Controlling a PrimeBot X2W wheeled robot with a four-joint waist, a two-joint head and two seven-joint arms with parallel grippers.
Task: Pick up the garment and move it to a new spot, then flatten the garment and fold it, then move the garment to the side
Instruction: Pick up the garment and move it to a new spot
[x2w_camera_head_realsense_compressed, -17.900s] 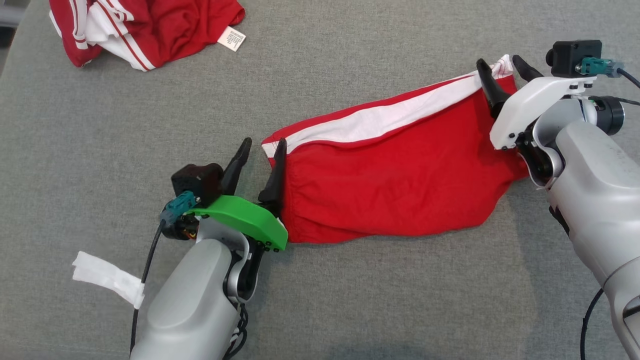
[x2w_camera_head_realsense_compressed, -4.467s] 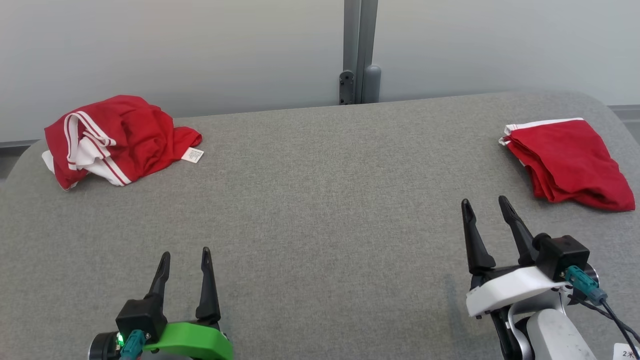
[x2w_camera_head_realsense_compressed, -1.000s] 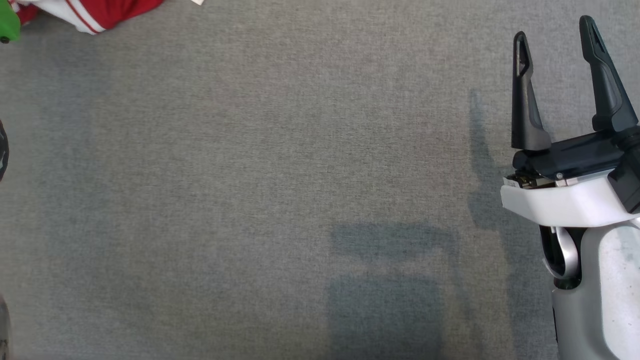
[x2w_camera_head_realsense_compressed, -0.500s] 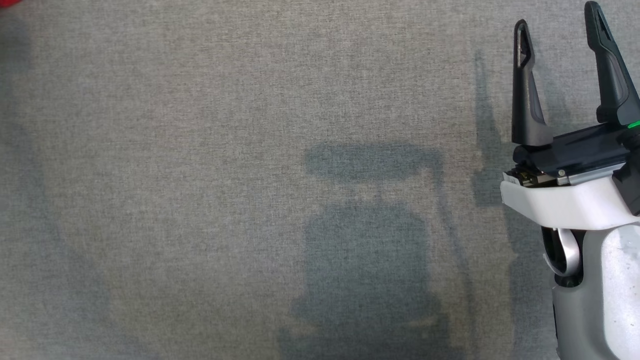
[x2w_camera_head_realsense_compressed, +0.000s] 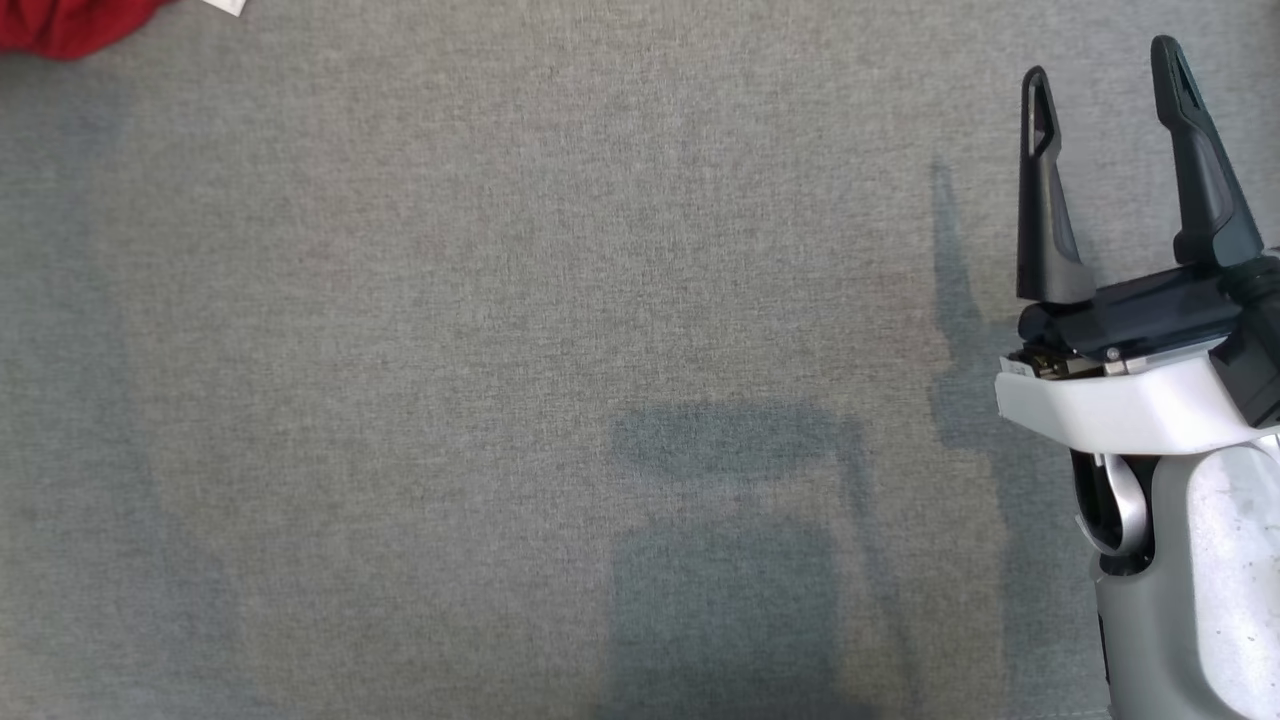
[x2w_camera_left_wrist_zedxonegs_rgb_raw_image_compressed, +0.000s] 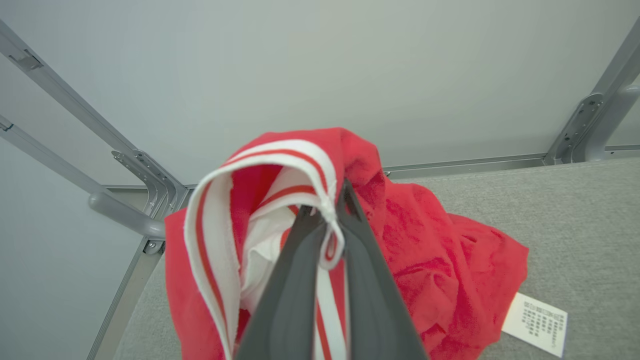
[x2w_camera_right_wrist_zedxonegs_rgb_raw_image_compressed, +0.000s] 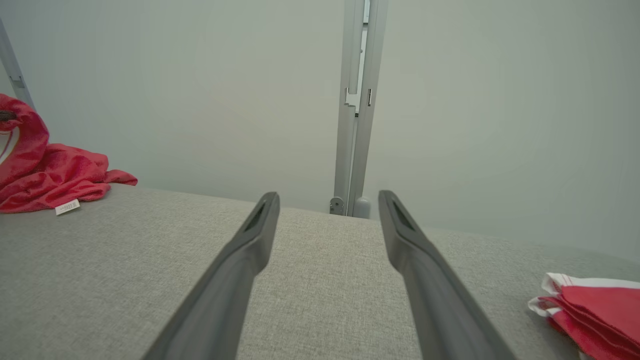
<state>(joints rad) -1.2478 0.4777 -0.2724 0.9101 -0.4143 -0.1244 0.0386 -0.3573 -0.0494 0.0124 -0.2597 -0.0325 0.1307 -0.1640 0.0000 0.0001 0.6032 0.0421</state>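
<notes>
The left gripper has its two long dark fingers pinched together on the white, red-striped hem of the crumpled red cotton garment. The garment is bunched at the far left corner of the grey cloth-covered table, and its white care label lies flat on the table beside it. The right gripper is over the table's right side, fingers spread wide with nothing between them. A second red garment, folded and trimmed in white, lies at the table's far right edge.
</notes>
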